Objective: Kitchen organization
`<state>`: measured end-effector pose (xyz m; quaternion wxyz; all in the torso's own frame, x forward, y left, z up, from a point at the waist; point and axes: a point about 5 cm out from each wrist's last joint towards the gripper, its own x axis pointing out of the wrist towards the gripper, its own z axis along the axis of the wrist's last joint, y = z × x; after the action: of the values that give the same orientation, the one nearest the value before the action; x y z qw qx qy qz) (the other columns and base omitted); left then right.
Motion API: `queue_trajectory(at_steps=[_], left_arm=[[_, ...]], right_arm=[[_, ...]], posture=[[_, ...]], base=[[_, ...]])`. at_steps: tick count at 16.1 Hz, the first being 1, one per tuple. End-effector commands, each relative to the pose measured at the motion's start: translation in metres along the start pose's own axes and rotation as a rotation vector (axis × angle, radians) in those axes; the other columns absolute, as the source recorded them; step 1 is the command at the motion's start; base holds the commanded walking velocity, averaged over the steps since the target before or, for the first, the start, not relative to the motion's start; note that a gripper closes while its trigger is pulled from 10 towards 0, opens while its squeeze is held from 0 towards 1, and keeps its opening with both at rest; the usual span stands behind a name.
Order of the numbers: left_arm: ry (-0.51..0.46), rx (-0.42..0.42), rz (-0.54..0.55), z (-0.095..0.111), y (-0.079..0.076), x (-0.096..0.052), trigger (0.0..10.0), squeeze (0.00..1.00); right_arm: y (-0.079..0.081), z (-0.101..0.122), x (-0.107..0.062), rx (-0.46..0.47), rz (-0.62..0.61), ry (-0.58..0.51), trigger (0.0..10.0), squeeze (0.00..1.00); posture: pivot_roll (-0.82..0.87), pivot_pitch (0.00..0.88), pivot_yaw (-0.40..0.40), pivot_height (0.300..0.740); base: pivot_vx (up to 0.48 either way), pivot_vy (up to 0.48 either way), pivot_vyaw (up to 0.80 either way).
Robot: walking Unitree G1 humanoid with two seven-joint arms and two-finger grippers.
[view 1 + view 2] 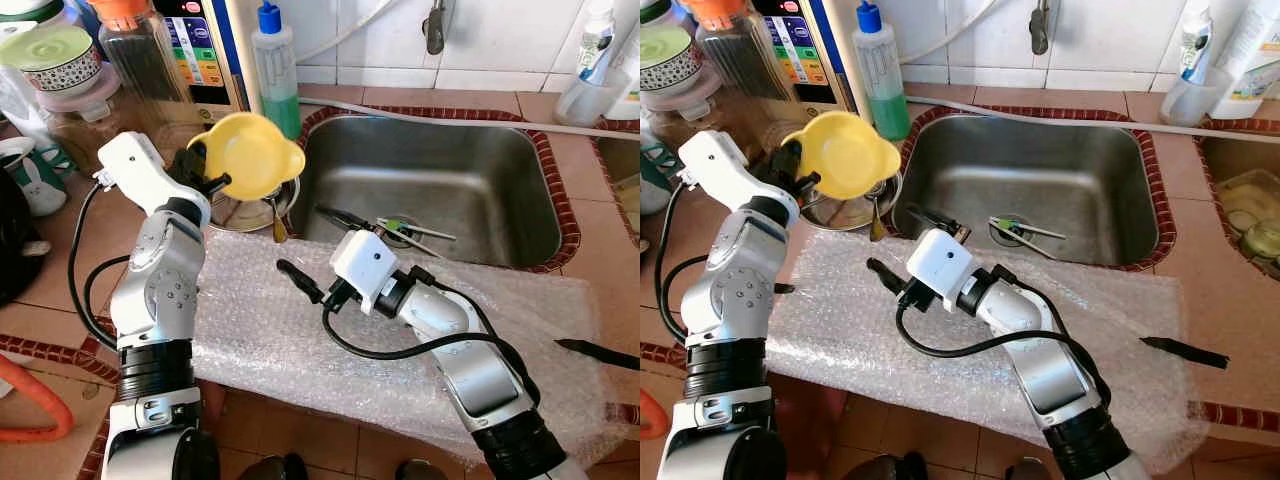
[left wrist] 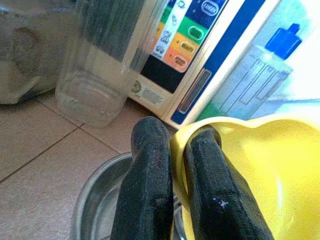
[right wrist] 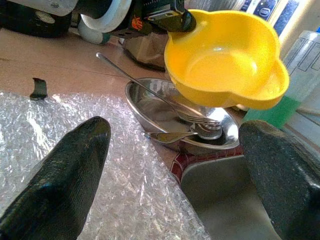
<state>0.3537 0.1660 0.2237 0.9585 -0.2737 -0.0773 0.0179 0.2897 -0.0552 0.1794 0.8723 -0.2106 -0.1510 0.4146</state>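
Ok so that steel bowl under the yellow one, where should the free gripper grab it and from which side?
Probably the steel bowl is best pinched on its thin rim nearest the bubble wrap, coming from the right gripper, which is open there. The fork and spoon lean across the middle, and the yellow bowl, held by the left gripper, hangs over the far side.

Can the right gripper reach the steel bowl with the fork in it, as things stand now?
Probably yes. The right gripper is open and aimed at the steel bowl across the bubble wrap; the yellow bowl held by the left gripper hangs above, partly crowding it.
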Motion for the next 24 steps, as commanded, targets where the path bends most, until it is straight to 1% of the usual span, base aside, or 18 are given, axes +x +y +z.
queue_trajectory(at_steps=[1, 3, 4, 5, 6, 7, 9, 10, 12, 15, 17, 18, 20, 24], left_arm=[[-0.059, 0.003, -0.038, 0.013, -0.006, 0.000, 0.0, 0.00], [-0.086, 0.049, -0.055, 0.016, -0.007, -0.001, 0.0, 0.00], [-0.108, 0.133, -0.093, 0.018, -0.013, -0.003, 0.0, 0.00], [-0.111, 0.190, -0.125, 0.016, -0.020, -0.004, 0.0, 0.00], [-0.120, 0.253, -0.177, 0.013, -0.030, -0.007, 0.0, 0.00], [-0.121, 0.285, -0.191, 0.010, -0.034, -0.008, 0.0, 0.00], [-0.115, 0.278, -0.201, 0.002, -0.040, -0.012, 0.0, 0.00], [-0.124, 0.307, -0.231, -0.001, -0.047, -0.015, 0.0, 0.00], [-0.135, 0.325, -0.292, -0.005, -0.059, -0.020, 0.0, 0.00], [-0.160, 0.335, -0.349, -0.006, -0.070, -0.024, 0.0, 0.00], [-0.167, 0.333, -0.363, -0.006, -0.072, -0.025, 0.0, 0.00], [-0.170, 0.342, -0.377, -0.007, -0.074, -0.027, 0.0, 0.00], [-0.169, 0.339, -0.388, -0.008, -0.075, -0.029, 0.0, 0.00], [-0.163, 0.344, -0.396, -0.011, -0.076, -0.030, 0.0, 0.00]], right_arm=[[-0.002, 0.002, 0.003, -0.001, -0.017, -0.011, 10.0, 0.00], [-0.013, 0.004, 0.003, -0.001, -0.104, -0.023, 10.0, 0.00], [-0.029, 0.008, 0.004, 0.001, -0.212, -0.041, 10.0, 0.00], [-0.040, 0.010, 0.003, -0.001, -0.274, -0.049, 10.0, 0.00], [-0.050, 0.012, 0.003, -0.011, -0.337, -0.051, 10.0, 0.00], [-0.055, 0.012, 0.002, -0.021, -0.368, -0.049, 10.0, 0.00], [-0.064, 0.013, 0.001, -0.032, -0.421, -0.041, 10.0, 0.00], [-0.069, 0.012, 0.002, -0.028, -0.445, -0.036, 10.0, 0.00], [-0.074, 0.010, 0.006, -0.027, -0.469, -0.024, 10.0, 0.00], [-0.081, 0.005, 0.014, -0.025, -0.506, 0.014, 10.0, 0.00], [-0.084, 0.001, 0.018, -0.014, -0.514, 0.027, 10.0, 0.00], [-0.086, 0.000, 0.021, -0.003, -0.520, 0.035, 0.0, 0.00], [-0.088, -0.002, 0.026, 0.004, -0.520, 0.041, 0.0, 0.00], [-0.089, -0.002, 0.030, -0.004, -0.516, 0.034, 0.0, 0.00]], posture=[[-0.17, 0.157, 0.113, 0.740], [-0.17, 0.158, 0.112, 0.740], [-0.17, 0.158, 0.111, 0.740], [-0.17, 0.158, 0.111, 0.740], [-0.17, 0.158, 0.111, 0.740], [-0.17, 0.158, 0.111, 0.740], [-0.17, 0.158, 0.112, 0.740], [-0.18, 0.158, 0.113, 0.740], [-0.18, 0.155, 0.111, 0.740], [-0.18, 0.153, 0.111, 0.740], [-0.18, 0.152, 0.110, 0.740], [-0.17, 0.151, 0.109, 0.740], [-0.17, 0.151, 0.106, 0.740], [-0.17, 0.145, 0.106, 0.740]], base=[[0.000, 0.000, 0.00], [0.000, 0.000, 0.00], [0.000, 0.000, 0.00], [0.000, 0.000, 0.00], [0.000, 0.000, 0.00], [0.000, 0.000, 0.00], [0.000, 0.000, 0.00], [0.000, 0.000, 0.00], [0.000, 0.000, 0.00], [0.000, 0.000, 0.00], [0.000, 0.000, 0.00], [0.000, 0.000, 0.00], [0.000, 0.000, 0.00], [0.000, 0.000, 0.00]])
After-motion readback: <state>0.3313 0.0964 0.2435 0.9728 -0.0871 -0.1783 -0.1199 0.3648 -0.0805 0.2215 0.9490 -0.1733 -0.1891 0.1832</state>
